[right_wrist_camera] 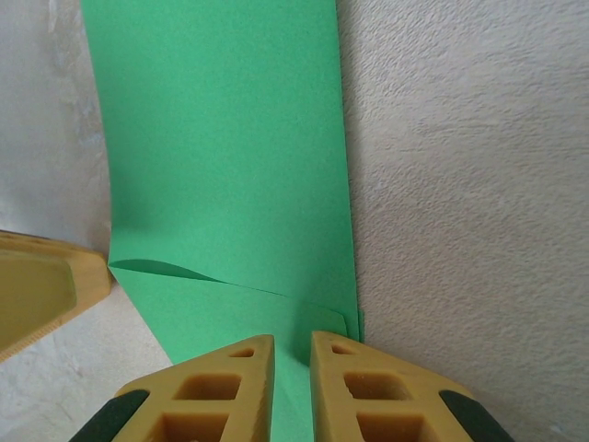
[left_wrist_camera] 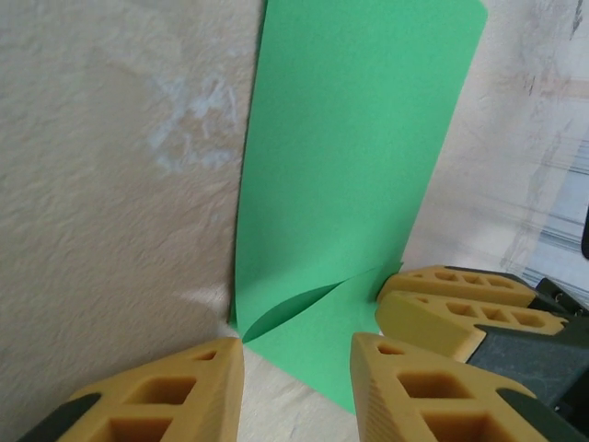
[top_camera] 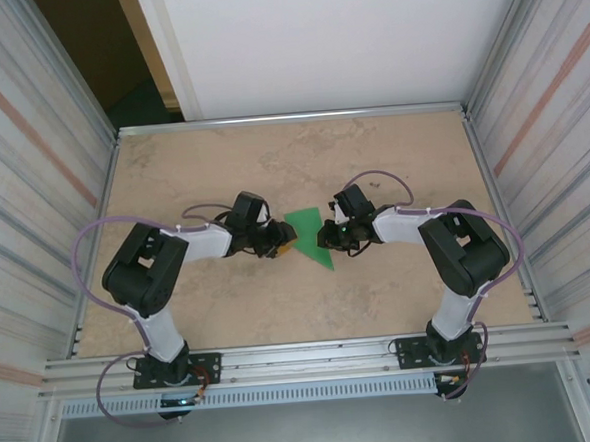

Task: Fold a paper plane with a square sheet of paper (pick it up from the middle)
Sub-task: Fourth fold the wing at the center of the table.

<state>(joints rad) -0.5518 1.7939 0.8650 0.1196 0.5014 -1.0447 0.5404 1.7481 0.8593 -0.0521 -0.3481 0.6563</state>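
The green paper (top_camera: pixel 310 235) lies on the table (top_camera: pixel 392 165) between both arms, one corner curled over (a fold begun, it seems). The right claw (right_wrist_camera: pixel 293 354) is over the paper by its edge, slightly open; the left claw (left_wrist_camera: pixel 299 354) stands spread beside it.

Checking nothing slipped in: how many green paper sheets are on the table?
1: the green sheet lies mid-table between the left gripper and right gripper, partly folded. Layers could hide another.
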